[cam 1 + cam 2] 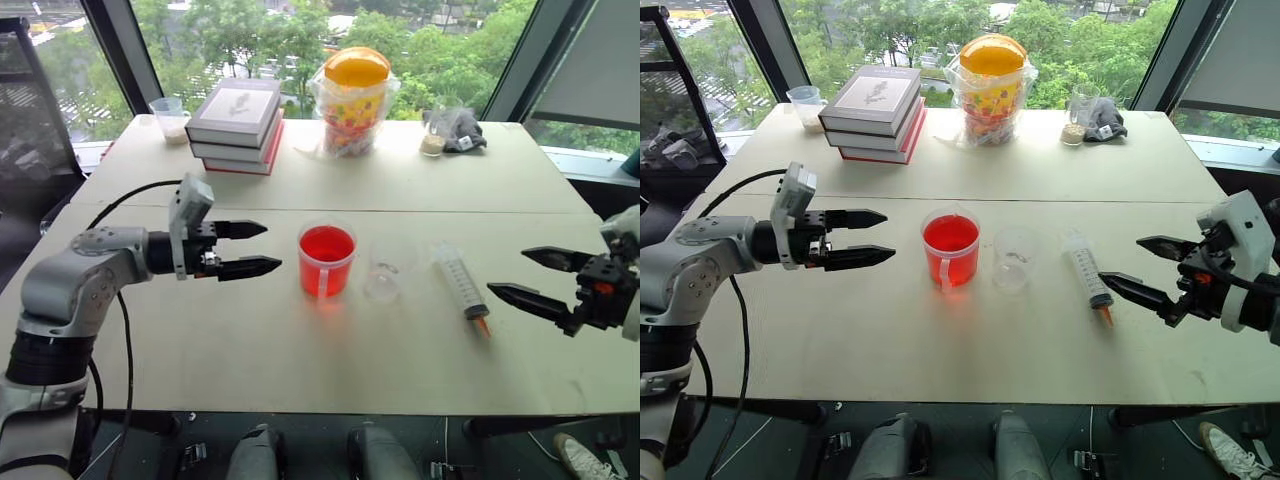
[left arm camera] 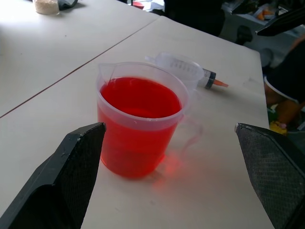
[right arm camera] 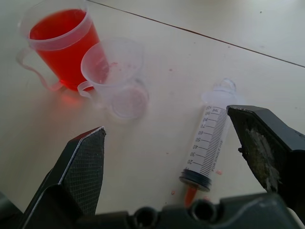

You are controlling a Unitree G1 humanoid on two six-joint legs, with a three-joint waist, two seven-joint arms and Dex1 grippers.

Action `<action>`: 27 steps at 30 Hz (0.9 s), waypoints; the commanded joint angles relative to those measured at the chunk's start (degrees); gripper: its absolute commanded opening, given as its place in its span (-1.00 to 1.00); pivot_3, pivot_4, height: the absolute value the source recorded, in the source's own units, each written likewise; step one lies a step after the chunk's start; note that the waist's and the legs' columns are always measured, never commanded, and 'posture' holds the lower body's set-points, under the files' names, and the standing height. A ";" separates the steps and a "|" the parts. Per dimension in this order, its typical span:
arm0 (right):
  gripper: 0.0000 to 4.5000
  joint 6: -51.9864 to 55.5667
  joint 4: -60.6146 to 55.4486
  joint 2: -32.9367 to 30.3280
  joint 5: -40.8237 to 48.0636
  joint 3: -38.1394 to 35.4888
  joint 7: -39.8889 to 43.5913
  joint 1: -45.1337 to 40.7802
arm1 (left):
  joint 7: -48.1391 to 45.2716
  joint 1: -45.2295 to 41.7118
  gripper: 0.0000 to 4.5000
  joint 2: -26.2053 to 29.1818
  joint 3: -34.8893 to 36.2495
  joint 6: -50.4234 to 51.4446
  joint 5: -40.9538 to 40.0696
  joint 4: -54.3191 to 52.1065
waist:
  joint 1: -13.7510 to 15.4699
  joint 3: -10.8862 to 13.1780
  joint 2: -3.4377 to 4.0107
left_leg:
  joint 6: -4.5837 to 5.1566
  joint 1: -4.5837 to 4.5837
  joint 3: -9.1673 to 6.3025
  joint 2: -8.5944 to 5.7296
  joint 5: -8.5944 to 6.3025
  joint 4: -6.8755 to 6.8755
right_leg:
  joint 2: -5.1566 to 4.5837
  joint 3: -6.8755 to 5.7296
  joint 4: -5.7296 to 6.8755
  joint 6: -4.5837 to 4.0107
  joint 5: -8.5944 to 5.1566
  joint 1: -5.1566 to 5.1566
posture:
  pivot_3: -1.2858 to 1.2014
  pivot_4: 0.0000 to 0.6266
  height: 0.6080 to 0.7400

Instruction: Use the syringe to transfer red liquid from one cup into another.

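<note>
The syringe lies flat on the desk, empty-looking, its long axis running from the far edge toward the near edge with the orange tip nearest the robot. The right pincer, fingers spread wide and holding nothing, hovers just beside that tip on the right-edge side, so it is the nearer of the 2. The left pincer, also spread and empty, faces the handled cup of red liquid; the small cup stands between cup and syringe.
</note>
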 commanded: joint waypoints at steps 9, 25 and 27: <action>0.99 0.44 -1.16 -0.37 1.31 -0.42 -1.85 -0.86 | 0.79 -1.00 1.00 -0.20 0.83 -0.16 -0.72 -1.68 | 0.00 0.00 -0.01 | 0.00 -0.02 -0.04 0.00 0.00 -0.02 | 0.02 -0.02 0.00 0.00 0.00 -0.01 | 0.03 -0.52 1.00; 0.99 3.53 1.12 -1.84 2.64 1.19 -3.84 -4.12 | 1.57 -0.16 1.00 -0.65 0.71 -0.93 -0.41 -2.32 | 0.02 0.00 -0.01 | 0.00 -0.02 -0.04 0.00 0.00 -0.01 | 0.02 -0.02 0.00 0.00 0.00 -0.01 | 0.03 -0.52 1.00; 0.99 4.05 1.80 -2.38 2.73 1.66 -3.96 -4.80 | 1.70 -0.26 1.00 -0.77 0.64 -0.93 -0.41 -2.34 | -0.01 0.00 0.00 | 0.00 -0.02 -0.04 0.00 0.00 -0.01 | 0.02 -0.02 0.00 0.00 0.00 -0.01 | 0.03 -0.52 1.00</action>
